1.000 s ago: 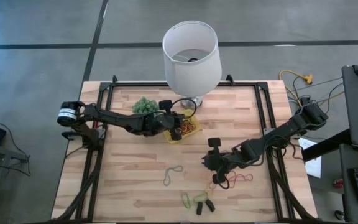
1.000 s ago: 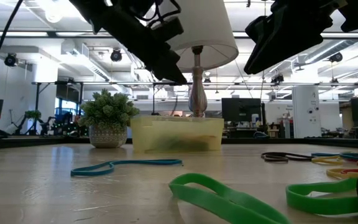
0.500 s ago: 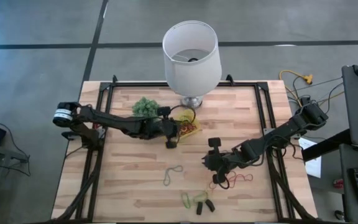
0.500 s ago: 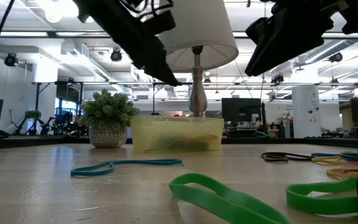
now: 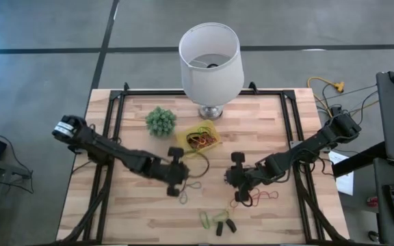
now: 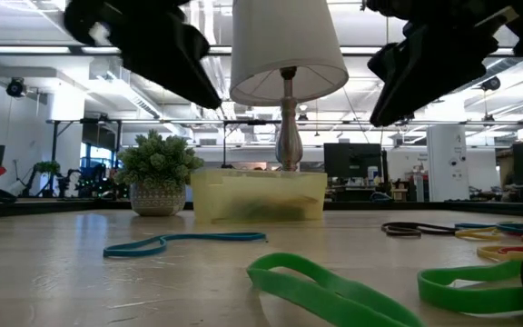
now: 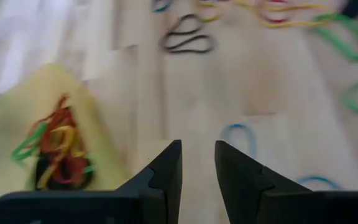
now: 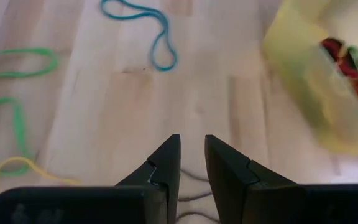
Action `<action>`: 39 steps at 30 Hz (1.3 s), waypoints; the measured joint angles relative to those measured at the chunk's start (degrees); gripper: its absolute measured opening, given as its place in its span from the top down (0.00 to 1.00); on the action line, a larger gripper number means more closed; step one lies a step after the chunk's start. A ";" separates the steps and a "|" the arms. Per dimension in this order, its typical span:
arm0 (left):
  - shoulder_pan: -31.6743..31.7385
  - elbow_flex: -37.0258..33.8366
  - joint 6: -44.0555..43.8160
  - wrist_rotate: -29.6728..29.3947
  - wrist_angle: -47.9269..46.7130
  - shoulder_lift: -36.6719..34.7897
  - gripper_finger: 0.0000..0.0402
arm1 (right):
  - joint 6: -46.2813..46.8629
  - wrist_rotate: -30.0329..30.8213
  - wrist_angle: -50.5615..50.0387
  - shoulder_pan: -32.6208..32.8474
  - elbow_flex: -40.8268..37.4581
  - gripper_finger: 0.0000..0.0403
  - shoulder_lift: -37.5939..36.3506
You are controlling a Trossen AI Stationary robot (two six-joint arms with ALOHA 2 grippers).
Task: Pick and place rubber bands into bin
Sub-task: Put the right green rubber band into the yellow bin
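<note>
L gripper [image 5: 174,183] over bare wood just beside the teal band [image 5: 191,186], jaws slightly apart, nothing between them. R gripper [image 5: 237,186] hovers mid-table near the black band, small gap between fingers, nothing held. Yellow bin [image 5: 198,140] sits by the lamp [image 5: 210,60] base w/ a tangle of red/orange/green bands inside. Loose green bands [image 5: 212,219] near front edge, next to dark stubby pieces [image 5: 226,225]. Green ball plant [image 5: 160,121] beside the bin.
</note>
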 joint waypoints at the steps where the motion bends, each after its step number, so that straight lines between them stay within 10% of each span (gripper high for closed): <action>1: -1.17 0.00 -0.64 0.00 -0.06 0.04 0.80 | 0.06 -1.41 0.69 0.00 -0.36 0.83 0.00; 12: -9.10 -1.07 -2.87 -0.28 0.60 0.63 0.80 | -12.00 -22.02 33.53 0.00 -6.42 0.83 4.29; 21: -9.35 -1.48 -3.86 -0.28 -0.06 0.63 0.80 | -10.29 -27.85 26.87 -0.10 3.01 0.83 18.87; 39: -9.38 -3.43 -3.86 -0.31 -0.02 0.56 0.80 | -4.35 -27.44 12.64 3.37 7.75 0.83 19.69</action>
